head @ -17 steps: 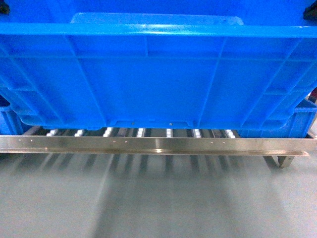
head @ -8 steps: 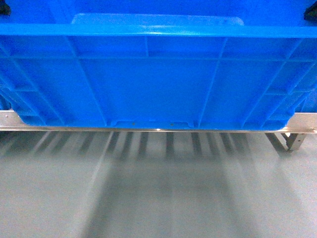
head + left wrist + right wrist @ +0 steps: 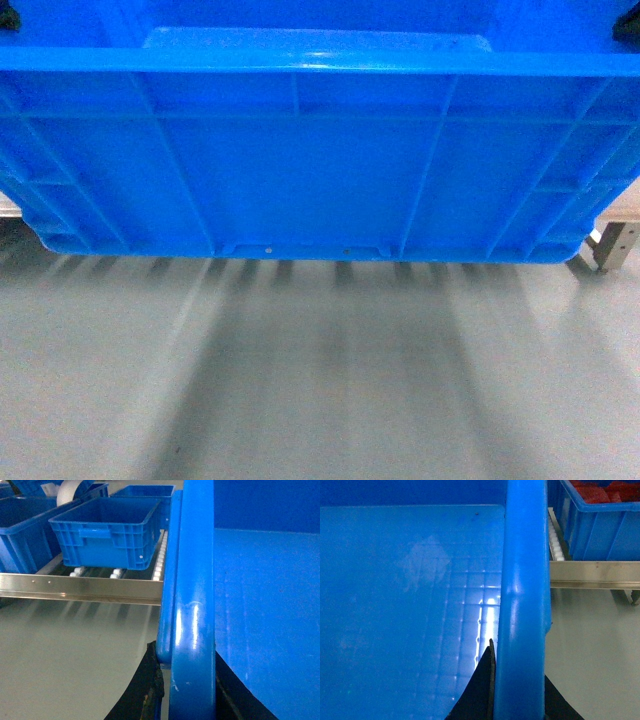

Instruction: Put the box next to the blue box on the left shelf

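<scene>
Your box hangs in front of the shelf, carried at both ends. The left gripper is clamped on the left rim, the right gripper on the right rim. It looks empty, so likely light, but wide, stiff and glossy; the rim could slip. Keep both grips level. The slot lies right of the small crate on the shelf's rollers.
</scene>
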Tool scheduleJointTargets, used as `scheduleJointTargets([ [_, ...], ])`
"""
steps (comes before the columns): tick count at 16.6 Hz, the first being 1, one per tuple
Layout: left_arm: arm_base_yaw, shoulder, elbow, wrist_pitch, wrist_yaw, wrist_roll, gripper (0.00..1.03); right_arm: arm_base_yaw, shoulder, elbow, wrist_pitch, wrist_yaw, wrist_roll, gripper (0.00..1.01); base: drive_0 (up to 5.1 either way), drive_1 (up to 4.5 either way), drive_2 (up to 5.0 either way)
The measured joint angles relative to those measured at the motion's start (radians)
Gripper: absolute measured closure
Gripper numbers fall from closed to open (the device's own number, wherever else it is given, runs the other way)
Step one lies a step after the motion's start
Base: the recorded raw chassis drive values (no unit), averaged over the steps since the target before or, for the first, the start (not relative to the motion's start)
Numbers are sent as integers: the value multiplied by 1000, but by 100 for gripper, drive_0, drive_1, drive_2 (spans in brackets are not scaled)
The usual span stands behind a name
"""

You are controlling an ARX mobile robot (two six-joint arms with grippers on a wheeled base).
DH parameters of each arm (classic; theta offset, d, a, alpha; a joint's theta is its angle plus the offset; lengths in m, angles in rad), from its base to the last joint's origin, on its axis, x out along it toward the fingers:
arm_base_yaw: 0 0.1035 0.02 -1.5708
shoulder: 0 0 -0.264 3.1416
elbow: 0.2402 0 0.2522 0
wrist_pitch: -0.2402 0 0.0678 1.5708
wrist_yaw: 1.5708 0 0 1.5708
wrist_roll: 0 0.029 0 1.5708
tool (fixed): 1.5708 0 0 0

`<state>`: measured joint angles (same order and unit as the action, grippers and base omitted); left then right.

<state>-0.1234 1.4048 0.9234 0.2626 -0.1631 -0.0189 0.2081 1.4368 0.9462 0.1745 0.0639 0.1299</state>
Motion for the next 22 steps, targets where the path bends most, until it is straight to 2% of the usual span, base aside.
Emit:
scheduleJointTargets([
  [20, 0, 0, -1, 0, -1, 0, 88, 0, 0, -2, 2, 0, 0, 94, 6, 6, 6],
  [22, 0, 0, -1, 2, -1, 0, 88, 0, 0, -2, 3, 0, 0, 94, 8, 438, -422],
])
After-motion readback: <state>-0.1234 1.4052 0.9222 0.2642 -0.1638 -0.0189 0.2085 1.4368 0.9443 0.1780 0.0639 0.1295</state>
